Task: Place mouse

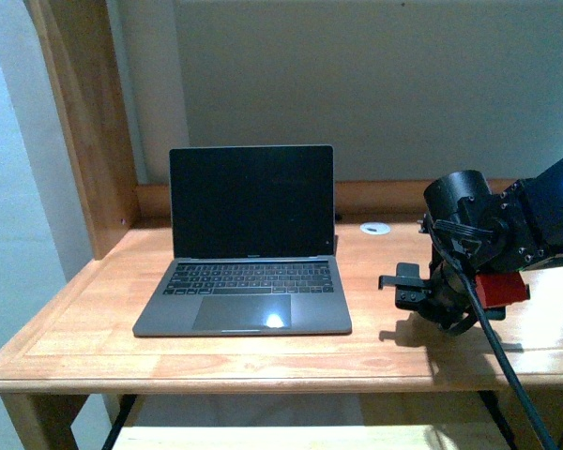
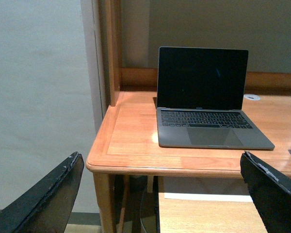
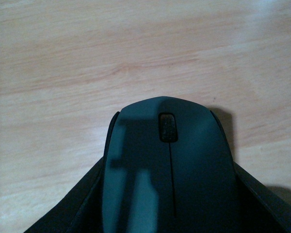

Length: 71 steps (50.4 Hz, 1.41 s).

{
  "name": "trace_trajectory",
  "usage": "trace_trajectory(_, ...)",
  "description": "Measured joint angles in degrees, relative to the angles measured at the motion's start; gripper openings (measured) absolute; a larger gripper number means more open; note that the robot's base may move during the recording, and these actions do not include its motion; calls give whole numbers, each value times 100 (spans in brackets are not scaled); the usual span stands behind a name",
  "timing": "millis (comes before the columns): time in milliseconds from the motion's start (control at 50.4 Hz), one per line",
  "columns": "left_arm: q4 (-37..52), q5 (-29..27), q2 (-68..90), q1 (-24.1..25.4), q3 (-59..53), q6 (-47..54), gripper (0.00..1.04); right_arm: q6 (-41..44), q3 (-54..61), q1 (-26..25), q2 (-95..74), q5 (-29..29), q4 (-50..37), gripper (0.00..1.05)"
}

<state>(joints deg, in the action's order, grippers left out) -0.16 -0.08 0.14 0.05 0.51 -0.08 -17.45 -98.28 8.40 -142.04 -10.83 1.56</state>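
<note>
The matte black mouse [image 3: 167, 170] with its scroll wheel fills the right wrist view, just over the wooden desk [image 3: 136, 58]. My right gripper [image 3: 167, 216] is shut on the mouse, one finger on each side of it. In the front view the right gripper [image 1: 409, 289] hangs low over the desk [image 1: 403, 347], to the right of the laptop; the mouse is hard to pick out among the black parts there. I cannot tell if the mouse touches the wood. My left gripper [image 2: 160, 194] is open and empty, off the desk's front left corner, out of the front view.
An open grey laptop [image 1: 249, 244] with a dark screen stands left of centre on the desk and also shows in the left wrist view [image 2: 203, 97]. A white cable grommet [image 1: 375, 228] sits by the back rail. A wooden side panel [image 1: 75, 122] rises at the left.
</note>
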Motion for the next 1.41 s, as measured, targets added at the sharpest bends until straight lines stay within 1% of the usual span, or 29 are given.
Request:
trace_trajectory(79,0,0,0,0,0,0,98,-11,-483,-85,-313,39,289,63)
trace_trajectory(159,0,0,0,0,0,0,98,-7,-855,-179,-573,79,387,63)
trace_trajectory(337,2,0,0,0,0,0,98,157,-1099,-323,-728,140,544,63)
trace_trajectory(436,0,0,0,0,0,0,98,271,-1137,-334,-739,120,466,76)
trace_trajectory(476,0,0,0,0,0,0,98,295,-1132,-328,-739,120,402,85)
trace_trajectory(555,0,0,0,0,0,0,98,291,-1097,-306,-730,181,179,99)
trace_trajectory(595,2,0,0,0,0,0,98,291,-997,-293,-673,179,55,100)
trace_trajectory(654,0,0,0,0,0,0,98,295,-787,-256,-522,116,-87,97)
trace_trajectory(813,0,0,0,0,0,0,98,317,127,-151,315,120,-824,98)
trace_trajectory(872,0,0,0,0,0,0,98,341,542,-94,723,149,-1224,98)
trace_trajectory(912,2,0,0,0,0,0,98,334,984,-39,1198,284,-1624,98)
trace_trajectory(971,0,2,0,0,0,0,98,352,1373,31,1735,372,-1985,98)
trace_trajectory(991,0,2,0,0,0,0,98,444,1547,50,1860,330,-2509,95)
trace_trajectory(1011,2,4,0,0,0,0,98,601,1823,79,2059,310,-3316,90)
trace_trajectory(1051,4,4,0,0,0,0,98,839,2096,74,2245,339,-3923,84)
trace_trajectory(1110,0,-4,0,0,0,0,98,1008,2455,68,2426,343,-4470,79)
trace_trajectory(1130,0,-4,0,0,0,0,98,1161,2732,55,2535,369,-4822,75)
trace_trajectory(1170,0,-11,0,4,0,0,98,1263,3018,44,2625,385,-5112,72)
trace_trajectory(1209,-2,-13,0,0,0,0,98,1436,3720,-35,2796,404,-5659,63)
trace_trajectory(1229,0,-13,0,0,0,0,98,1447,3858,-59,2806,407,-5702,61)
trace_trajectory(1269,2,-11,0,0,0,0,98,1545,4360,-153,2879,428,-6039,53)
trace_trajectory(1308,2,-9,0,0,0,0,98,1569,4605,-195,2916,439,-6137,50)
trace_trajectory(1368,0,-9,0,0,0,0,98,1652,5523,-356,3285,472,-6461,33)
trace_trajectory(1407,0,-7,0,0,0,0,98,1681,6037,-369,3825,538,-6695,21)
